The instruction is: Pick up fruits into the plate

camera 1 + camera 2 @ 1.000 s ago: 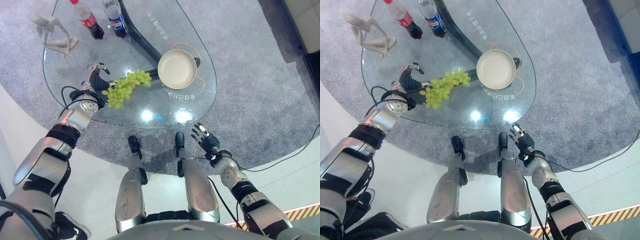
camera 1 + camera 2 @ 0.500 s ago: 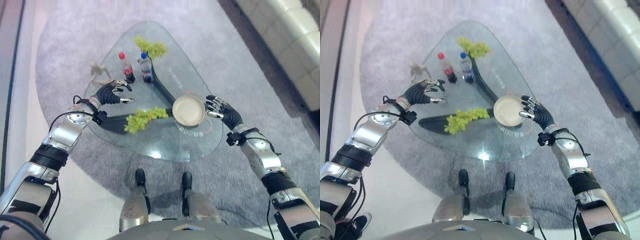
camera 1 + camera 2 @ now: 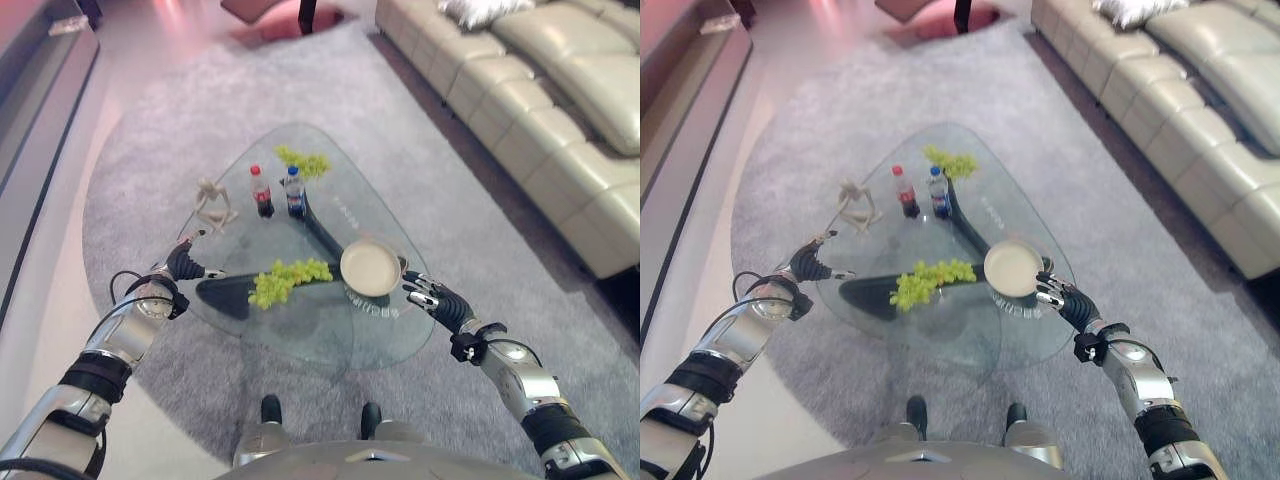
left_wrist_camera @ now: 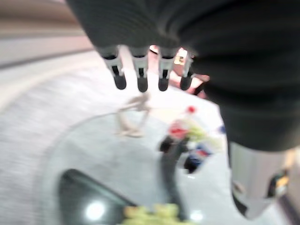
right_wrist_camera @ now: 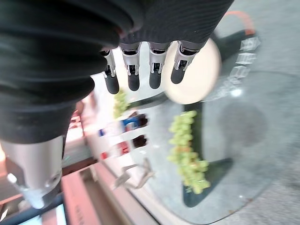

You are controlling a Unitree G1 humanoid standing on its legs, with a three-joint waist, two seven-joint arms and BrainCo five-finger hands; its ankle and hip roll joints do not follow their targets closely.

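Note:
A large bunch of green grapes (image 3: 289, 281) lies mid-table on the glass table (image 3: 380, 340). Just to its right sits an empty cream plate (image 3: 369, 268). A second, smaller bunch of grapes (image 3: 304, 160) lies at the far edge. My left hand (image 3: 184, 265) hovers at the table's left edge, well left of the large bunch, open and empty; its fingers (image 4: 139, 70) are straight. My right hand (image 3: 430, 298) is open and empty beside the plate's right rim, its fingers (image 5: 133, 70) stretched toward the plate (image 5: 199, 77) and the grapes (image 5: 187, 150).
A red-capped cola bottle (image 3: 260, 191) and a blue-capped bottle (image 3: 294, 190) stand behind the plate. A pale figurine (image 3: 212, 205) stands at the table's far left. A beige sofa (image 3: 540, 110) runs along the right. Grey carpet (image 3: 150, 130) surrounds the table.
The camera has tilted up and pulled back, so the table looks smaller. My left hand has risen and moved from over the table to its left edge. My right hand has risen and is now by the plate.

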